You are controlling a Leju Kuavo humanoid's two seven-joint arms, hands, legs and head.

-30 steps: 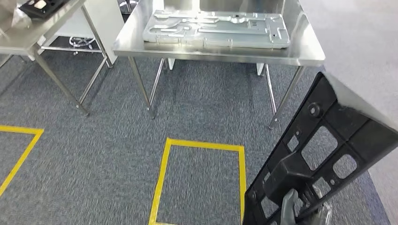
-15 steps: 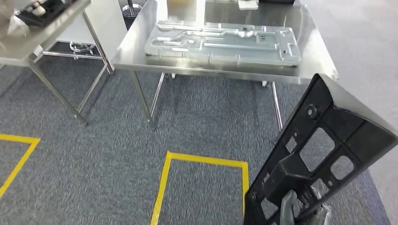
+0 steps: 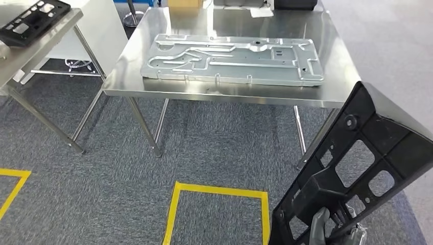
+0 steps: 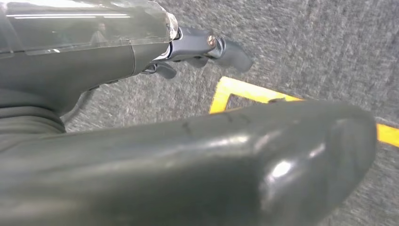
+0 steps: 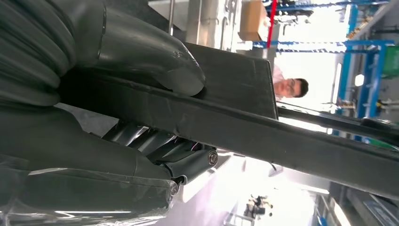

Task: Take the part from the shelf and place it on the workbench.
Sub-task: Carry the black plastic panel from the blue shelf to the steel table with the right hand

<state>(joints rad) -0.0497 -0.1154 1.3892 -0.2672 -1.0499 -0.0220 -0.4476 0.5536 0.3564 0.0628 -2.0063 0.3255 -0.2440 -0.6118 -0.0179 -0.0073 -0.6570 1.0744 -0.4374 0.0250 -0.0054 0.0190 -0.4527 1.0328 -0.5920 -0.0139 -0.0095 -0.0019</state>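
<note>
Your right hand (image 3: pixel 319 229) grips the tilted part (image 3: pixel 357 168); left hand (image 4: pixel 188 155) state unclear. Carried low, it could strike the counter (image 3: pixel 334 48) edge.

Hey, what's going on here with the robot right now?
The robot's right hand grips a black plastic frame part, held tilted above the grey carpet. Ahead stands a steel workbench with a silver stamped metal panel lying on it. The part is not yet on the bench. The left hand hangs over the floor, holding nothing.
</note>
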